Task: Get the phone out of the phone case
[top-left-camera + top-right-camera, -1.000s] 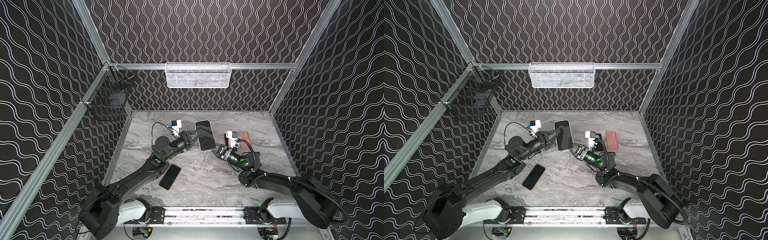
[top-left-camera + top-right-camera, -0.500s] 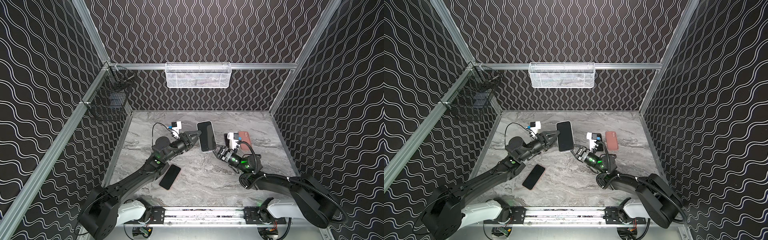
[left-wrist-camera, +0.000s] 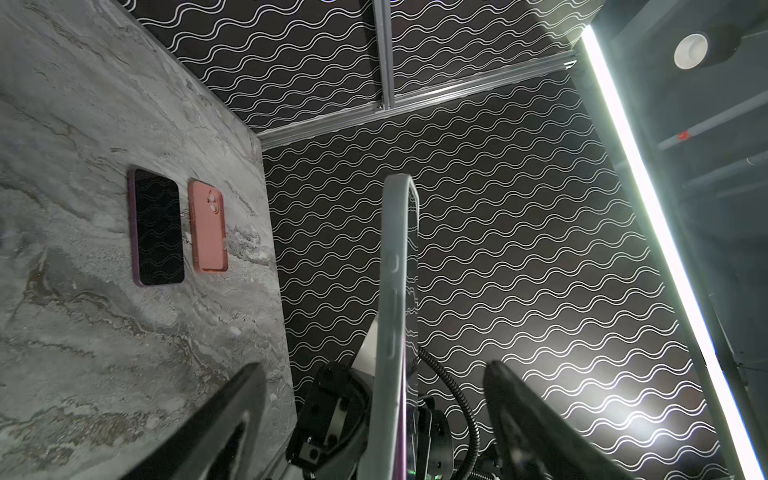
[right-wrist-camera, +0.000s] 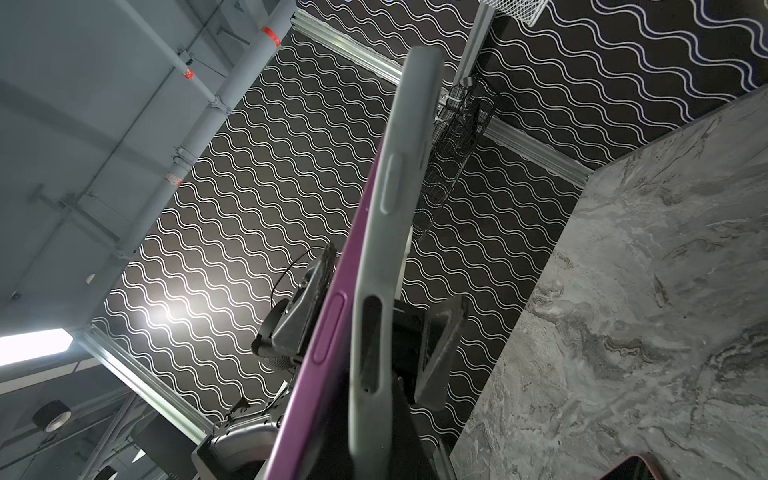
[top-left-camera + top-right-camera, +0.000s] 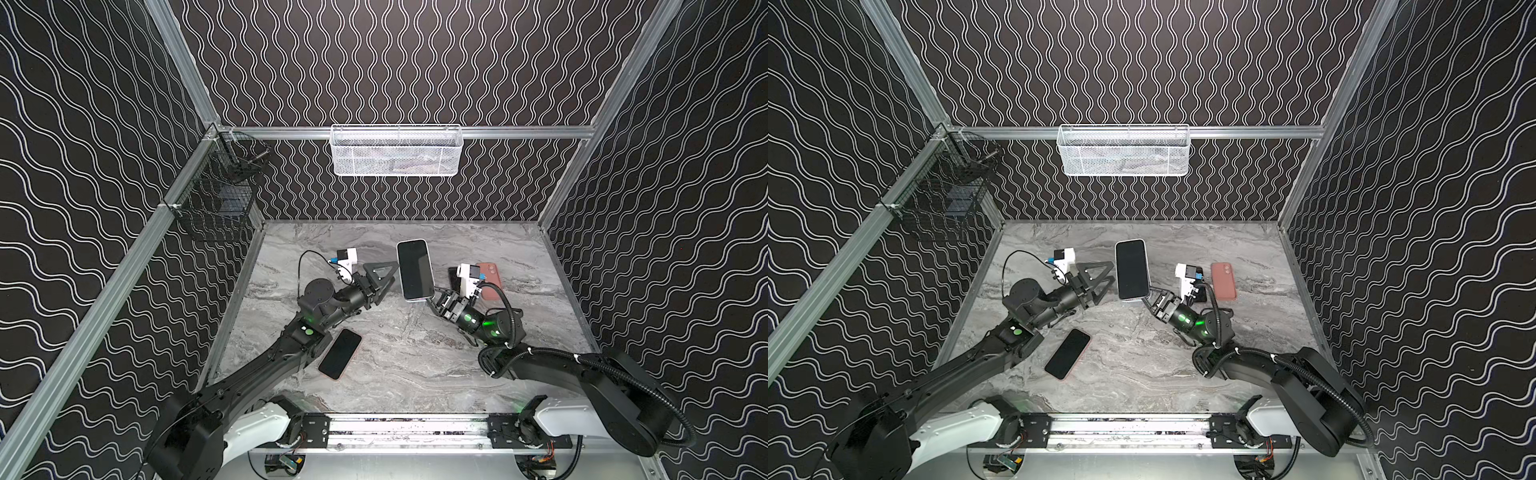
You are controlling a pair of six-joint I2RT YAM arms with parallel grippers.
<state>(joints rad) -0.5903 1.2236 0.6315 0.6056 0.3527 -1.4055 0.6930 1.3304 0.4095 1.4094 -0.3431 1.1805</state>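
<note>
A dark-screened phone [image 5: 414,268] [image 5: 1132,269] in a light grey phone case [image 4: 386,208] [image 3: 392,291] stands raised above the table. My right gripper [image 5: 436,296] [image 5: 1152,296] [image 4: 353,436] is shut on its lower end. In the right wrist view the phone's purple side [image 4: 328,332] stands apart from the grey case near the held end. My left gripper [image 5: 388,277] [image 5: 1109,276] [image 3: 374,368] is open; its fingers [image 3: 245,399] straddle the case's left edge without touching it.
A black phone in a pinkish case [image 5: 340,353] [image 5: 1067,353] lies by the left arm. A salmon case [image 5: 490,280] [image 3: 208,226] and a phone in a purple case [image 3: 158,226] lie at the right. A white mesh basket [image 5: 397,150] and a black wire basket [image 5: 220,199] hang on the walls.
My left gripper has opened and let go of the case's left edge. The cased phone has shifted slightly right in my right gripper's hold.
</note>
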